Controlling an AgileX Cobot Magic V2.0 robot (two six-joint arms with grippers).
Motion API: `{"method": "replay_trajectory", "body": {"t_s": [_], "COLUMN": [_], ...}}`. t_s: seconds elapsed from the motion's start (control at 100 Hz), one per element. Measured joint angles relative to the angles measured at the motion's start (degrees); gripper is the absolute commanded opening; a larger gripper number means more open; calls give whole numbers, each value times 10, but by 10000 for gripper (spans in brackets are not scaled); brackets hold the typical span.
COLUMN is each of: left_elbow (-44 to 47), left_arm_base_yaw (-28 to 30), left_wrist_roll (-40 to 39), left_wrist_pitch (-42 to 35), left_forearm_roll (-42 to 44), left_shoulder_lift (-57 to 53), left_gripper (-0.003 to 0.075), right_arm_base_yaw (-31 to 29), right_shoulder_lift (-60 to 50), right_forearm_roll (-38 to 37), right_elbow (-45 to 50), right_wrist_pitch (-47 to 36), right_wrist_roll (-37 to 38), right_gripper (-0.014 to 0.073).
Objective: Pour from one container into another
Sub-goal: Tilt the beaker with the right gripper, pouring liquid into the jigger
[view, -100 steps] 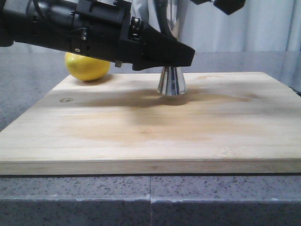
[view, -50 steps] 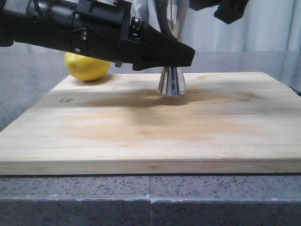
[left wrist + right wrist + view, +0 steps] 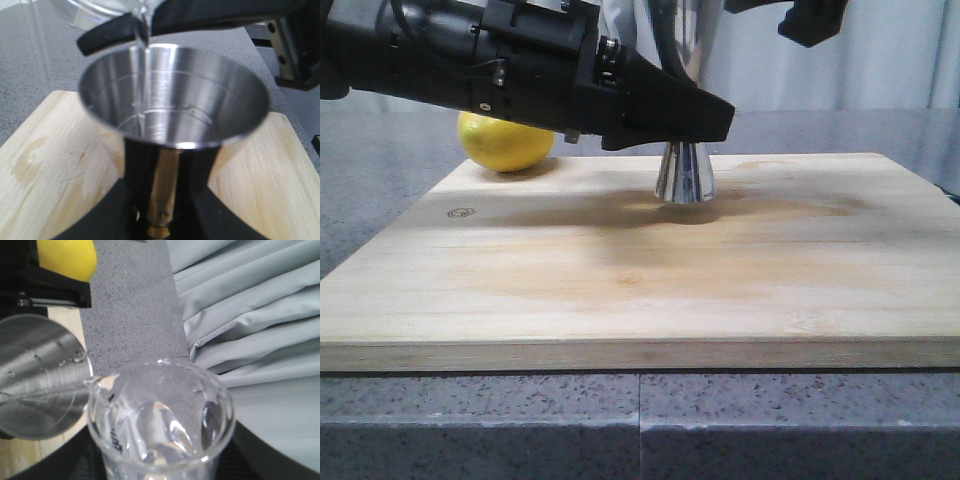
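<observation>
The steel jigger (image 3: pixel 683 175) stands on the wooden board (image 3: pixel 650 280), its base showing under my left gripper (image 3: pixel 705 115). That gripper is shut on the jigger's waist (image 3: pixel 160 220). In the left wrist view the jigger's open cup (image 3: pixel 200 100) sits under the glass beaker's lip (image 3: pixel 141 22), and a thin clear stream (image 3: pixel 145 65) falls into it. My right gripper (image 3: pixel 160 467) is shut on the tilted beaker (image 3: pixel 160 425), whose lip reaches over the jigger's rim (image 3: pixel 45 385). In the front view the right gripper (image 3: pixel 810 20) is cut off at the top edge.
A yellow lemon (image 3: pixel 505 140) lies at the board's back left corner, behind the left arm. The board rests on a grey speckled counter (image 3: pixel 640 420). A pale curtain (image 3: pixel 250 315) hangs behind.
The right gripper has shifted very slightly at the top of the front view. The left gripper and the jigger have stayed in place.
</observation>
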Motion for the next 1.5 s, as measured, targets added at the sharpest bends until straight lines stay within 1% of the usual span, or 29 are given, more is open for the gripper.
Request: {"method": "replay_trajectory", "body": {"t_s": [1.5], "left_elbow": [0], "left_arm_base_yaw": [0], "left_wrist_roll": [0], "left_wrist_pitch": [-2], "left_forearm_roll": [0], "left_shoulder_lift": [0], "left_gripper": [42], "right_arm_base_yaw": [0], "right_shoulder_lift": [0], "right_forearm_roll": [-117], "right_elbow": [0], "right_wrist_pitch": [-8], "right_wrist_roll": [0], "right_gripper": [321]}}
